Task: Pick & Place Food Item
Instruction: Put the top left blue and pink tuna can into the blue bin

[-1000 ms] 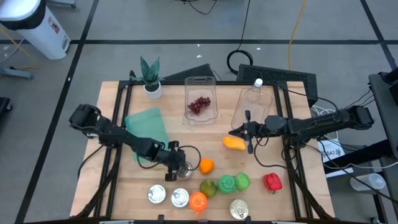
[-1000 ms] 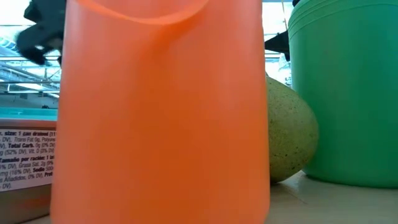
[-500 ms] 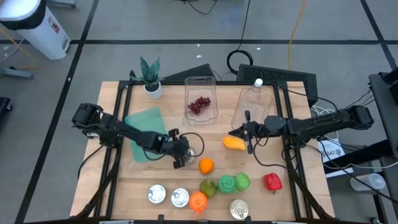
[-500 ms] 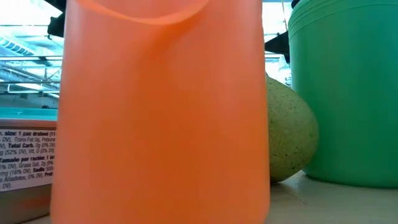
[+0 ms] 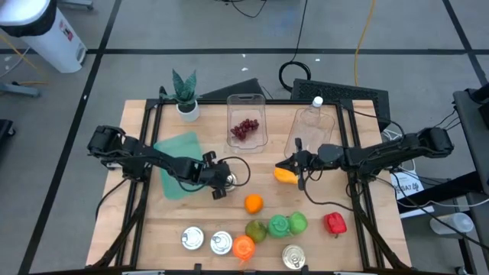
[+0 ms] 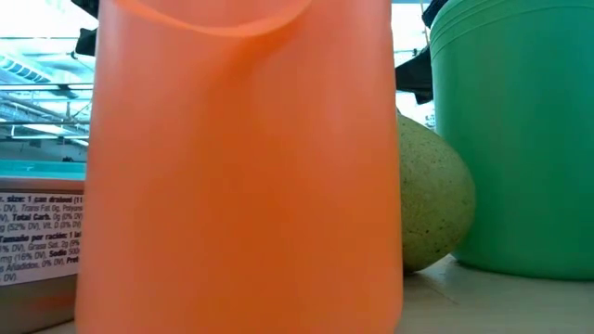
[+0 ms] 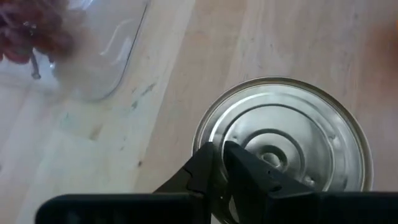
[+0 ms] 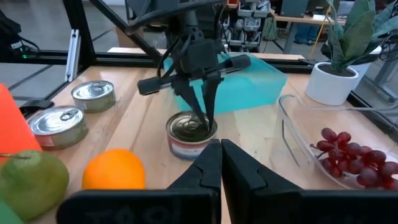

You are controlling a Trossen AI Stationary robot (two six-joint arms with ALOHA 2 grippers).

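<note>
Two arms low, left gripper (image 5: 223, 182) fingers pinched over can (image 5: 229, 179), right gripper (image 5: 294, 164) by mango (image 5: 284, 175)

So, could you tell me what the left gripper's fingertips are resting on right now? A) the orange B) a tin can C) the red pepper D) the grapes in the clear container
B: the left gripper, fingers shut, has its tips down on the lid of a tin can standing on the table, with the orange apart from it nearby.
</note>
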